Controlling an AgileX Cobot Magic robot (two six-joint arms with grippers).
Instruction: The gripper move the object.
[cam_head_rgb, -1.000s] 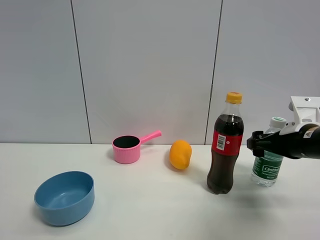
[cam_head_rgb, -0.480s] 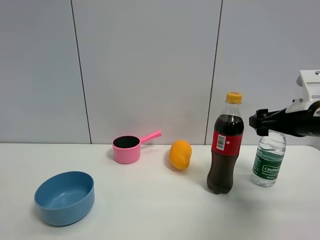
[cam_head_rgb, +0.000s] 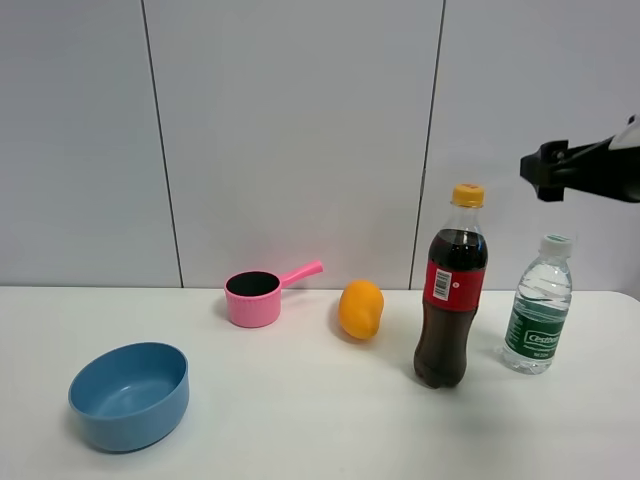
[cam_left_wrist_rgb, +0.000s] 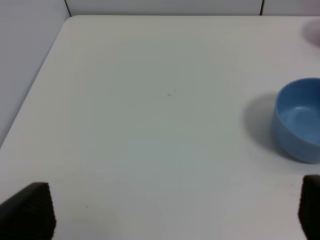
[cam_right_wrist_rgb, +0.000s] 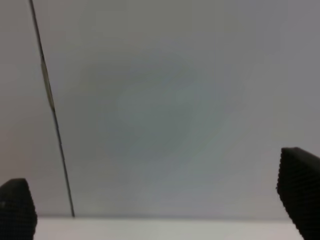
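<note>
The water bottle (cam_head_rgb: 537, 310) stands upright on the table (cam_head_rgb: 300, 420), just right of the cola bottle (cam_head_rgb: 450, 290). The right gripper (cam_head_rgb: 545, 172) hovers above it, fingers spread and empty (probably released); the left gripper (cam_left_wrist_rgb: 165, 212) is likewise spread wide.

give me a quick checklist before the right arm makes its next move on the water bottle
1. Water bottle upright on the table: ok.
2. Right gripper clear above the bottle's cap: ok.
3. Right jaws open, nothing between them: ok.
4. Gap between the water bottle and the cola bottle for a finger: ok, but narrow.
5. Left gripper away from the bottles: ok.
6. Gripper lined up in depth with the bottle: cannot tell.
</note>
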